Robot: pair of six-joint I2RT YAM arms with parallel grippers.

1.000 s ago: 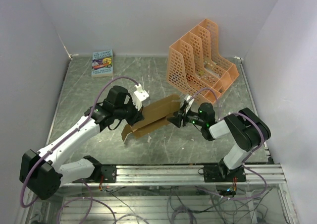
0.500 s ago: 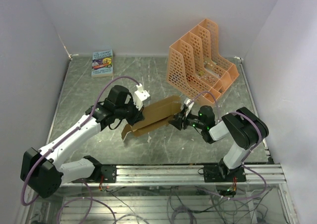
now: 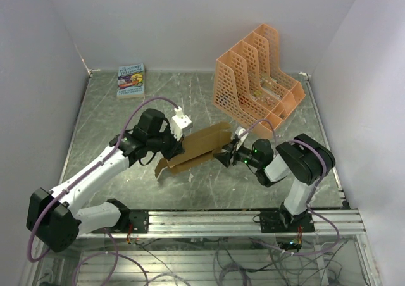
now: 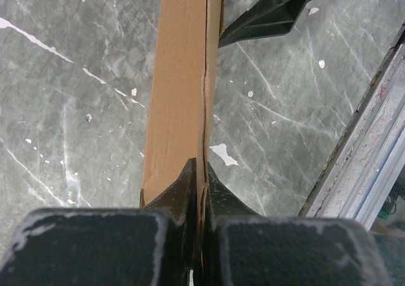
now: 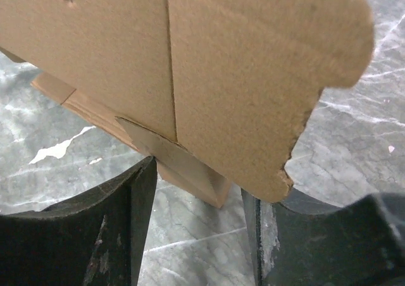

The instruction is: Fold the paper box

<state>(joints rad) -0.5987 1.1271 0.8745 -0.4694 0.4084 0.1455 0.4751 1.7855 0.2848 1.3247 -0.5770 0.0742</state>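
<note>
On the counter (image 3: 107, 121), in front of the rack (image 3: 256, 77), sits the box (image 3: 199, 145). The left hand (image 3: 172, 148) is clamped on its end away from the rack. The right hand (image 3: 226, 152) stands apart around the flap nearest the rack. Held by one pinch, the box could twist or tear if pushed.

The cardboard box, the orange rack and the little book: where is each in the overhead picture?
paper box (image 3: 199, 147), overhead view, middle of its tan top panel.
orange rack (image 3: 229, 87), overhead view, its perforated side wall.
book (image 3: 131, 80), overhead view, centre of its cover.
</note>
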